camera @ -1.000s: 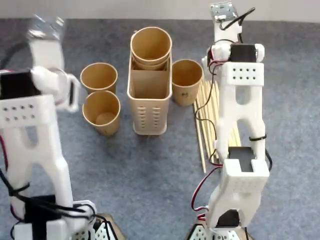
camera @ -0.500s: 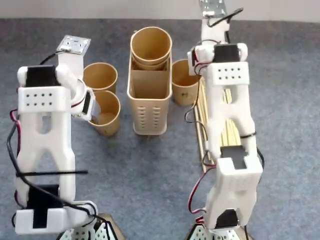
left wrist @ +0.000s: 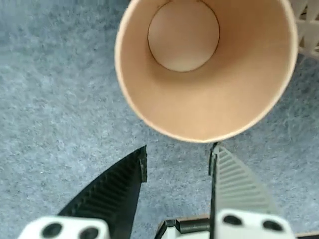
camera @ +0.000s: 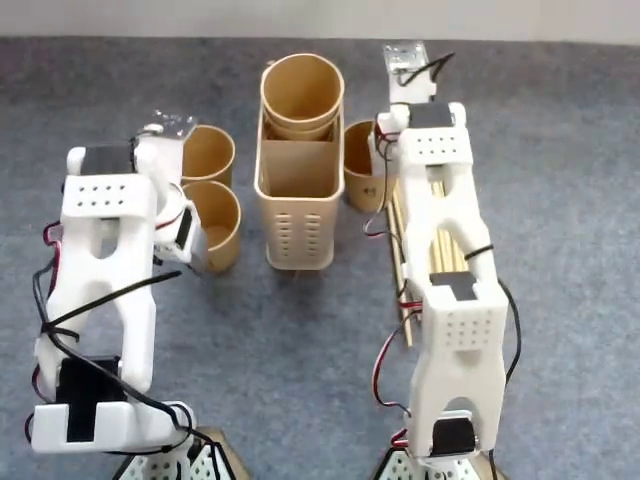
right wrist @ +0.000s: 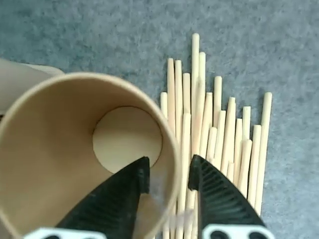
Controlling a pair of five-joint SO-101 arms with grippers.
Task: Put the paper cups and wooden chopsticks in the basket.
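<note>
A tan slotted basket (camera: 293, 215) stands mid-table with stacked paper cups (camera: 302, 90) in its far end. Two paper cups stand to its left, the far one (camera: 208, 152) and the near one (camera: 215, 218). My left gripper (camera: 192, 238) (left wrist: 177, 159) is open just short of the near cup (left wrist: 204, 64), level with its rim. Right of the basket stands another paper cup (camera: 358, 160) (right wrist: 84, 164). My right gripper (camera: 382, 160) (right wrist: 168, 167) is open astride that cup's rim, one finger inside and one outside. Wooden chopsticks (camera: 408, 262) (right wrist: 224, 134) lie beside it, partly under the arm.
Grey carpet covers the table. Open floor lies in front of the basket between the two arm bases (camera: 300, 380). The right arm's body spans the chopstick pile.
My left arm swung in from the far left and dropped toward the near left cup. My right arm shifted left over the right cup.
</note>
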